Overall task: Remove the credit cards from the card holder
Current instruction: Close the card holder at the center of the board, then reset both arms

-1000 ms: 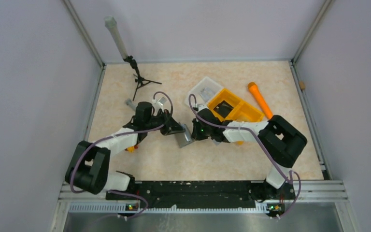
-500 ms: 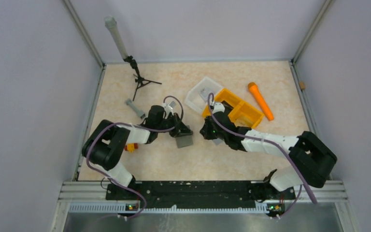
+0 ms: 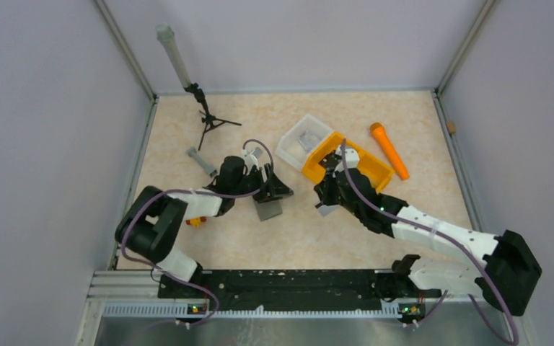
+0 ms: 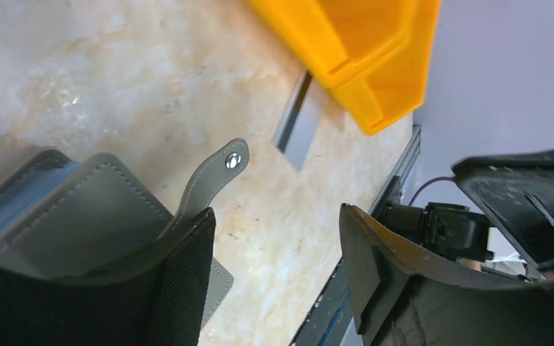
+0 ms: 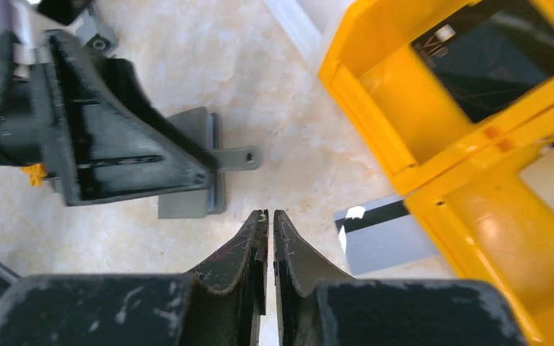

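One light grey-blue plastic card (image 5: 386,234) lies beside the orange bin (image 5: 375,108); I'd press the flat grey card holder (image 5: 186,205) down w/ the wide-open, empty left gripper (image 4: 274,216), then open the closed, empty right gripper (image 5: 268,215) at its slots.

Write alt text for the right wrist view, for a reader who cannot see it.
The shut, empty right gripper hangs beside a grey card lying against the orange bin, which holds a dark card. At left, the left gripper sits over the grey card holder.
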